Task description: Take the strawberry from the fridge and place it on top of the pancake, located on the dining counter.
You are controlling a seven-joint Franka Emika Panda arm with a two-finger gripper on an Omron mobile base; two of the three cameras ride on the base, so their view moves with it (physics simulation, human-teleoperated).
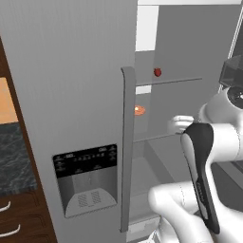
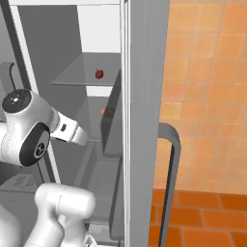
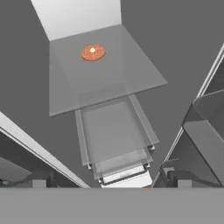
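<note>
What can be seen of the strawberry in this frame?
The strawberry is a tiny dark-red berry, too small here to make out any green top. It sits on the upper glass shelf inside the open fridge, toward the back, with the pale rear wall behind it. The right base view shows it alone on that shelf, one level above a round orange glowing item. Nothing but the shelf touches it, and the arm is well below it.

A: What lies left of the dark marbled counter top (image 1: 16, 159)?

B: It runs out of view; above it is a warm orange wall panel (image 1: 7, 102), below it dark brown wooden drawers (image 1: 19, 218) with pale curved handles.

A: Elsewhere?

B: An orange tiled wall (image 2: 207, 91) above a darker red-orange tiled floor (image 2: 207, 217).
</note>
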